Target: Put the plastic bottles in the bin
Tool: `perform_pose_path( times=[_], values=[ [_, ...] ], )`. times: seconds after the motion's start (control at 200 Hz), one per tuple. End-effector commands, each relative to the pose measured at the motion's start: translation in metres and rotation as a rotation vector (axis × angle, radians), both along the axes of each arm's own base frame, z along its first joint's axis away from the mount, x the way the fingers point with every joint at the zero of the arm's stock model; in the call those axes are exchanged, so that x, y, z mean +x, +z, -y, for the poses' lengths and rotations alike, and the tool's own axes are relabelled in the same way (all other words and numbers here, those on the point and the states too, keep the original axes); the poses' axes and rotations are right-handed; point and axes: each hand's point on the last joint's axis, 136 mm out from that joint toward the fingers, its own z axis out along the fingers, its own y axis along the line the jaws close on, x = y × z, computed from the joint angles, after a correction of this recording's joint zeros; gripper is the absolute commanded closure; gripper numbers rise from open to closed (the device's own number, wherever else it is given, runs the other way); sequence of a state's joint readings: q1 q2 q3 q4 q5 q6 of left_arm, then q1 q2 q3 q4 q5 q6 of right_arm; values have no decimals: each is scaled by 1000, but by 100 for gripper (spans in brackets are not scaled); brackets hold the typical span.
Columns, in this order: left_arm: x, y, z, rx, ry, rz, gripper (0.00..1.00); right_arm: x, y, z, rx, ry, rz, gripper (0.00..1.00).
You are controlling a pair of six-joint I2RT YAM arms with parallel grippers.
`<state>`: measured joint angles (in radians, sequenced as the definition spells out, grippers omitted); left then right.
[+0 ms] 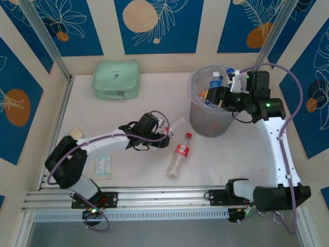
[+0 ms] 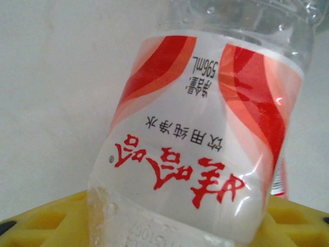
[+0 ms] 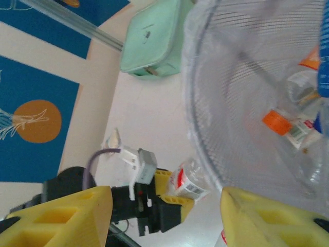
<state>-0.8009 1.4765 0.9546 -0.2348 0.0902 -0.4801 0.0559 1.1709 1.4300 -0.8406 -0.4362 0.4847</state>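
Seen from above, a white table [image 1: 144,103] has two robot arms bolted at its near edge. Closest to them, on the left, a small flat clear packet [image 1: 103,164] lies on the table. Just right of the middle lies a red-capped bottle [image 1: 179,154], clear plastic with a red label, on its side with the cap pointing away from the arms and apart from both claws. Just beyond it, the left arm reaches in from the left, and the left claw [image 2: 180,229] has its yellow pads [image 2: 46,224] on either side of a second bottle [image 2: 205,144], clear with a red and white label printed in Chinese characters. The pads look to be against its sides, but whether they are squeezing it cannot be told. Further back on the right stands the bin [image 1: 205,126], a large round see-through bucket holding several bottles, among them a blue-labelled bottle [image 1: 216,82] and one with an orange cap [image 3: 277,122]. The right claw [image 3: 165,206] hangs at the bin's opening, its two yellow fingers well apart with nothing between them. At the far left, near the back wall, lies a mint green pouch [image 1: 116,80], well apart from the bin
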Motion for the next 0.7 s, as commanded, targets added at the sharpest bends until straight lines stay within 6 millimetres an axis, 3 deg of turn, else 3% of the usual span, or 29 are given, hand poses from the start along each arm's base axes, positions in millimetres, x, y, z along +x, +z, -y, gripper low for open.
perform_pose_path(
  times=[0.0, 0.185, 0.355, 0.55, 0.695],
  values=[
    [8, 51, -13, -29, 29, 152, 44, -12, 20, -22, 112, 77, 54, 38],
    [4, 114, -27, -209, 89, 314, 48, -11, 31, -58, 160, 156, 127, 26],
    [-6, 152, -27, -370, 75, 393, 48, -1, 27, -90, 130, 207, 136, 14],
    [-9, 165, -15, -431, 21, 408, 48, 10, 24, -117, 122, 242, 147, 9],
    [-9, 163, -5, -452, -8, 392, 48, 18, 22, -125, 142, 248, 140, 14]
  ],
)
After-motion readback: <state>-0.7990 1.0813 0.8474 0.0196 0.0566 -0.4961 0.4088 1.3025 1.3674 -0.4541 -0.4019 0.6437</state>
